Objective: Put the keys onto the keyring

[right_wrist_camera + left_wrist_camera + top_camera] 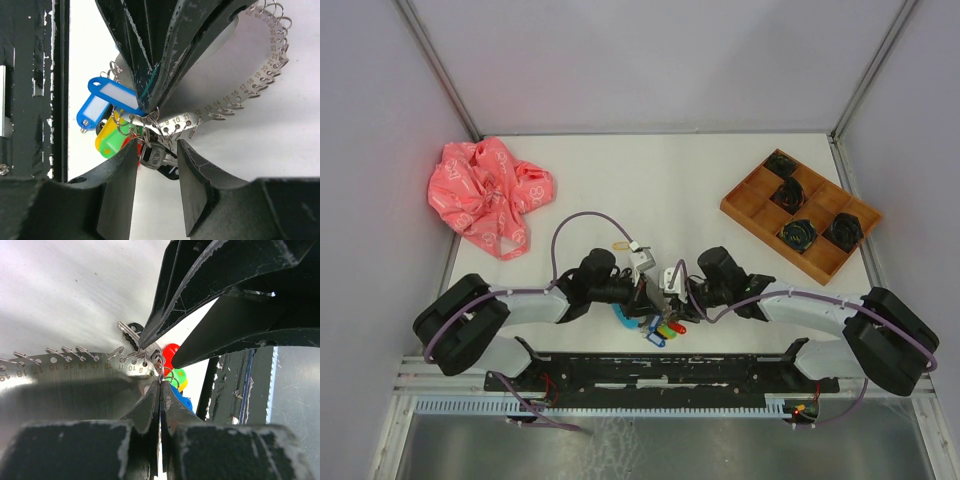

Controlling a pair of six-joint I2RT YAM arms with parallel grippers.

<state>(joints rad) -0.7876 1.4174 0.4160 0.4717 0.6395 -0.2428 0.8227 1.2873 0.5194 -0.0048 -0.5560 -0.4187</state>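
White worktop point(670, 190), and both arms meet near the middle of its near edge. The left gripper point(160, 386) has its jaws pressed together on the numbered keyring point(200, 117). The right gripper point(157, 147) has its jaws spread, a key point(150, 160) between them, with coloured tags point(665, 330) bunched just beside.

Soft, even light from above fills the overhead view. The white tabletop point(660, 190) is bright and carries only faint, soft-edged shadows. In the left wrist view the flat numbered steel keyring point(75, 385) shows smeared glare, and the near black fingers point(145, 412) are out of focus. The right wrist view nearly burns out to white at left, and its foreground fingers point(120, 195) are soft.
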